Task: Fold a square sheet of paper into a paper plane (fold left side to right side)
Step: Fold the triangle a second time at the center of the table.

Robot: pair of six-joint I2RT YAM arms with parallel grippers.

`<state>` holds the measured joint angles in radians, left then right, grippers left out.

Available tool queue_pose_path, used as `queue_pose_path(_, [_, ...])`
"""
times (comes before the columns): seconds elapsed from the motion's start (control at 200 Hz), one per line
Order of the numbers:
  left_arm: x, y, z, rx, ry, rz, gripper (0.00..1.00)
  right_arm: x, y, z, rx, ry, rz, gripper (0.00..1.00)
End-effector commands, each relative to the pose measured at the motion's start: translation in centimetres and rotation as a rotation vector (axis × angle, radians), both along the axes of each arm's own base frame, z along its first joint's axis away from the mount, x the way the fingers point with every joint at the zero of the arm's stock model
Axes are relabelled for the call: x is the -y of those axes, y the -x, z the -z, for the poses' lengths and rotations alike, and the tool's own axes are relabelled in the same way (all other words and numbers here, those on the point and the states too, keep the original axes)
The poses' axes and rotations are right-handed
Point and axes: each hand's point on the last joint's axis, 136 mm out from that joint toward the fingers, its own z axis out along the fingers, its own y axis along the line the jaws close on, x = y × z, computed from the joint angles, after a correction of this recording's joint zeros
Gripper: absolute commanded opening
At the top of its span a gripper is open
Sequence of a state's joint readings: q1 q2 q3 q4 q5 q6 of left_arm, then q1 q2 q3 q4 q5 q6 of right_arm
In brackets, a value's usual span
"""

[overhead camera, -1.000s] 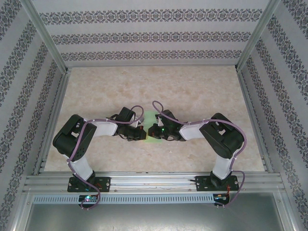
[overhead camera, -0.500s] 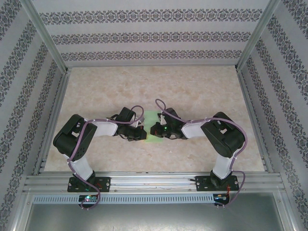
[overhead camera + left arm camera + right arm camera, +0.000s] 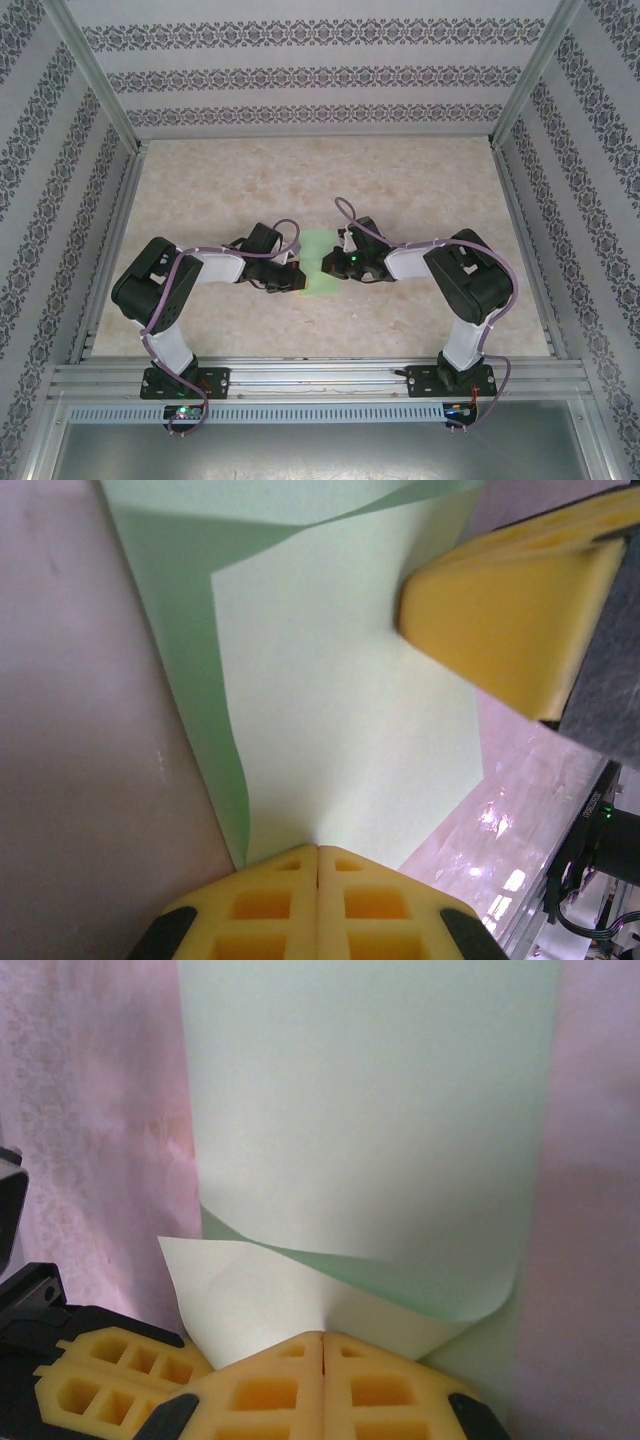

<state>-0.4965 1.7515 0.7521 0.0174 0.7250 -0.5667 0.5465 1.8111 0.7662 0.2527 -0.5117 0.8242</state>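
My left gripper (image 3: 318, 850) and right gripper (image 3: 322, 1338) each pinch the square sheet of paper (image 3: 370, 1110), half folded. Next I should match edges, press flat.

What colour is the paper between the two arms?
Light green, plain and unmarked. The sheet of paper shows best in the right wrist view.

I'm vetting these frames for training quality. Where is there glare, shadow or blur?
Left wrist view: glare streaks on the table, a dark shadow band down one side of the paper, the other arm's yellow pad blurred. Right wrist view: soft shadow under the lifted paper flap. Top view: even light, no glare.
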Motion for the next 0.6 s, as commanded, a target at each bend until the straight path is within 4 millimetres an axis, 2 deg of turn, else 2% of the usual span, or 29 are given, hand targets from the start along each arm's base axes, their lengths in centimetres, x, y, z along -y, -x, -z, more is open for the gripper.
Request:
queue_pose_path(0.0, [-3.4, 4.0, 4.9, -0.168, -0.189, -0.027, 0.00, 4.1, -1.5, 2.5, -0.003, 0.157, 0.091, 0.00])
queue_pose_path(0.39, [-3.2, 4.0, 4.9, -0.166, -0.179, -0.024, 0.00, 6.1, -3.7, 2.1, 0.002, 0.169, 0.128, 0.00])
queue_pose_path(0.595, [-3.0, 3.9, 4.7, -0.159, -0.165, -0.027, 0.00, 6.1, -4.3, 0.0, 0.037, 0.151, 0.126, 0.00])
